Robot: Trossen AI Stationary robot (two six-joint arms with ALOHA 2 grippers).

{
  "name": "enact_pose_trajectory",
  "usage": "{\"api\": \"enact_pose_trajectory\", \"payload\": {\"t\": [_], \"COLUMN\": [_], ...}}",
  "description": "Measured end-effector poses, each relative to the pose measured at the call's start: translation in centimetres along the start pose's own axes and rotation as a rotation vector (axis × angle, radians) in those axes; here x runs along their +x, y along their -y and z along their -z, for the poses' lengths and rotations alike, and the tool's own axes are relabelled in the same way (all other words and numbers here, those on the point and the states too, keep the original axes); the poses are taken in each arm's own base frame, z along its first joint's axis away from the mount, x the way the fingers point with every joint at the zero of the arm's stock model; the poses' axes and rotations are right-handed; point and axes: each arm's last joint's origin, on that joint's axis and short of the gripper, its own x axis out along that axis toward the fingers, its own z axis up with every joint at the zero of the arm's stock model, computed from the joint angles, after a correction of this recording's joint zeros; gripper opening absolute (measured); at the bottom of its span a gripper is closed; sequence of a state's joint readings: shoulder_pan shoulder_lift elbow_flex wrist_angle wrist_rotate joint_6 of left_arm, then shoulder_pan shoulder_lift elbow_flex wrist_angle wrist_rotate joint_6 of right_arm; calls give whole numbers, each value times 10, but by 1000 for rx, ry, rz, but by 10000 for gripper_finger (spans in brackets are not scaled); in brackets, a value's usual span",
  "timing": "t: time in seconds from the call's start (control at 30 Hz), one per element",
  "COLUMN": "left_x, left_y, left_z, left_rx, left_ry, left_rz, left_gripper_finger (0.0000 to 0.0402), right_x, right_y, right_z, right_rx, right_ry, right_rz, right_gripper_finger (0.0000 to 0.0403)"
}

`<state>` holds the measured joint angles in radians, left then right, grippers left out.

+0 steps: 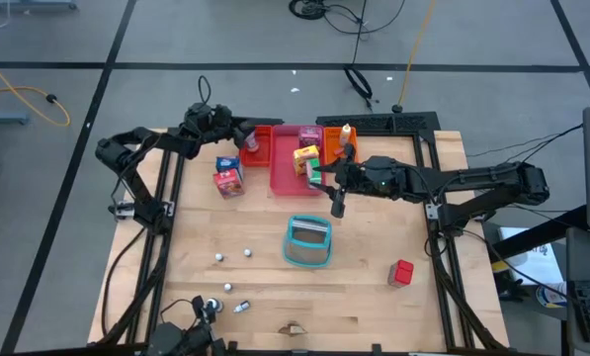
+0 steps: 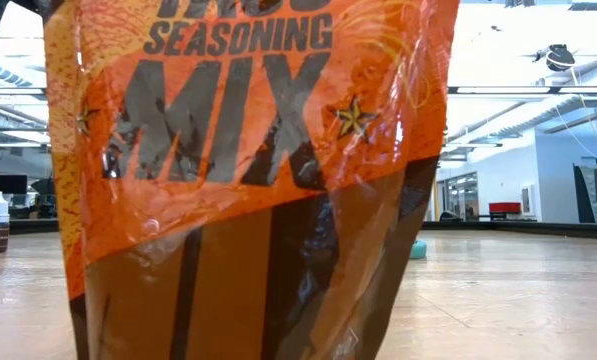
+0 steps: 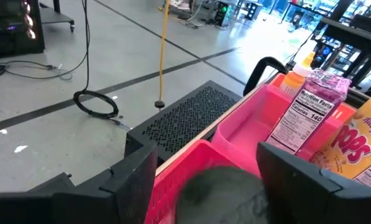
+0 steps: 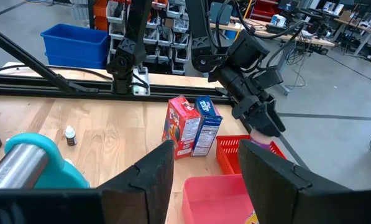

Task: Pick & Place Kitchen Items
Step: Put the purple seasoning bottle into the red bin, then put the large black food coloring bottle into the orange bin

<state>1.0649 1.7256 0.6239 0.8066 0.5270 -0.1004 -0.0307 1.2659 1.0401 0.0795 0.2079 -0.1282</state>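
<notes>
Between the left fingers [image 3: 197, 180], spread wide over the red tray [image 3: 173, 180], a small dark item [image 3: 225, 193] looks light, best pinched across its sides.

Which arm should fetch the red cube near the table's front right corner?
Right. The red cube lies on the right arm's side; the right gripper hangs open and empty mid-table, while the left gripper is over the far red tray.
</notes>
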Motion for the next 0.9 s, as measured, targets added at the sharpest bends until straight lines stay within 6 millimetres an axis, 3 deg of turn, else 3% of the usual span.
{"api": "enact_pose_trajectory", "payload": {"t": [0.27,0.43,0.67,0.9], "left_x": [-1,-5,-22,-52], "left_y": [0,10,36,77], "left_z": [-3,-16,-43,-54], "left_rx": [10,38,80,106], "left_ry": [25,62,88,-63], "left_rz": [2,69,115,108], "left_gripper_finger": [264,258,261,259], "right_x": [0,0,0,0], "right_y": [0,0,0,0], "right_z": [-1,-1,-1,-1], "right_rx": [2,3,3,3], "right_ry": [11,12,13,13], "right_rz": [2,1,2,2], "right_gripper_finger": [171,171,171,171]}}
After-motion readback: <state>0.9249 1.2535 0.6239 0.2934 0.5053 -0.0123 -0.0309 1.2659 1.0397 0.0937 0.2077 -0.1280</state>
